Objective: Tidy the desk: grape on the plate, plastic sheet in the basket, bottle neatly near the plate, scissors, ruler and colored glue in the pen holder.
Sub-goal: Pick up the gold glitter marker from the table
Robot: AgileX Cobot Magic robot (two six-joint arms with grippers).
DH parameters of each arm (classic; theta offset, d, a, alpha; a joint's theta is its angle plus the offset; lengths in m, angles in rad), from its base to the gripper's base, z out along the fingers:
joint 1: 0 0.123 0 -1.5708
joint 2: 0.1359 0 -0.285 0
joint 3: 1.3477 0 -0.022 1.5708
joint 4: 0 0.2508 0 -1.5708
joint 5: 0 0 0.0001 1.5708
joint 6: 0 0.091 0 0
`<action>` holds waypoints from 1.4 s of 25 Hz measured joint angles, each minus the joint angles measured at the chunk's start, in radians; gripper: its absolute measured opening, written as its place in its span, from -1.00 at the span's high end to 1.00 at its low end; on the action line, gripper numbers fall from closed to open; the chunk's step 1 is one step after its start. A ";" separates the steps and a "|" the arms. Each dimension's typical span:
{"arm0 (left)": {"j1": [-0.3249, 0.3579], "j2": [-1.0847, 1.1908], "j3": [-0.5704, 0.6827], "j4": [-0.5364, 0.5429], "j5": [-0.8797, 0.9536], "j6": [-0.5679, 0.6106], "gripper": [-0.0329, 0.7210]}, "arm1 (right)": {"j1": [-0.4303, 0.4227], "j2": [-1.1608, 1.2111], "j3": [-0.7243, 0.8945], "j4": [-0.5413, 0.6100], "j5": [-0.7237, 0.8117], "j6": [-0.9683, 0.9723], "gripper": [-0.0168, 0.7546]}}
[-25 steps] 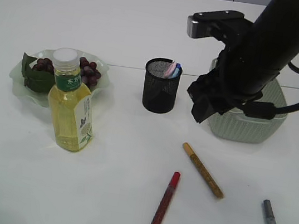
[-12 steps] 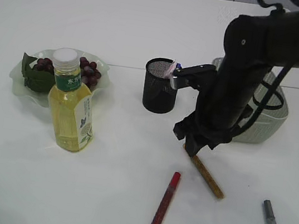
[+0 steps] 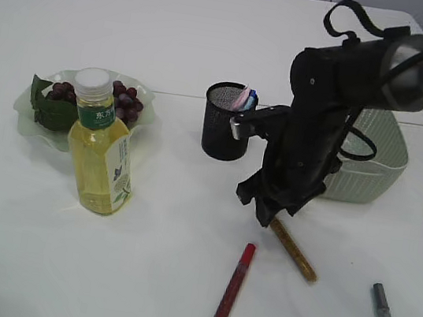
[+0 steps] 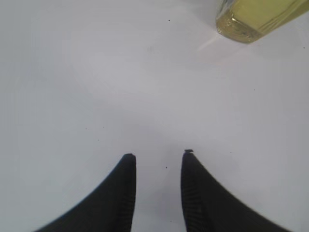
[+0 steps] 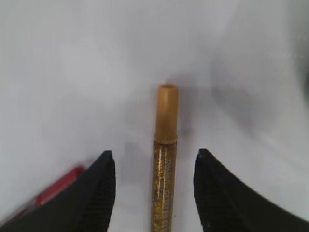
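White table [image 3: 182, 34]; green basket [image 3: 374, 163] at right, black mesh pen holder [image 3: 227, 121] mid-table. Right gripper [image 5: 154, 183] low over gold glue pen [image 5: 164, 159], jaws open astride it, not touching. Left gripper [image 4: 157, 166] part open, empty, near bottle [image 4: 251, 19].

Right arm drops from the basket to the gold glue pen

The right gripper [image 3: 268, 208] now hangs low over the gold glue pen [image 5: 164, 164], jaws apart either side of it.
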State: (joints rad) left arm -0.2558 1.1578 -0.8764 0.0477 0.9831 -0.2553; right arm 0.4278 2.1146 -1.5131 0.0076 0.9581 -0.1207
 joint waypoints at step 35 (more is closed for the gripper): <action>0.000 0.000 0.000 0.027 -0.010 0.000 0.28 | 0.000 0.065 -0.004 -0.008 -0.005 0.000 0.79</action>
State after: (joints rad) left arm -0.2558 1.1578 -0.8764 0.0751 0.9730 -0.2553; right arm 0.4278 2.1793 -1.5169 0.0000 0.9532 -0.1207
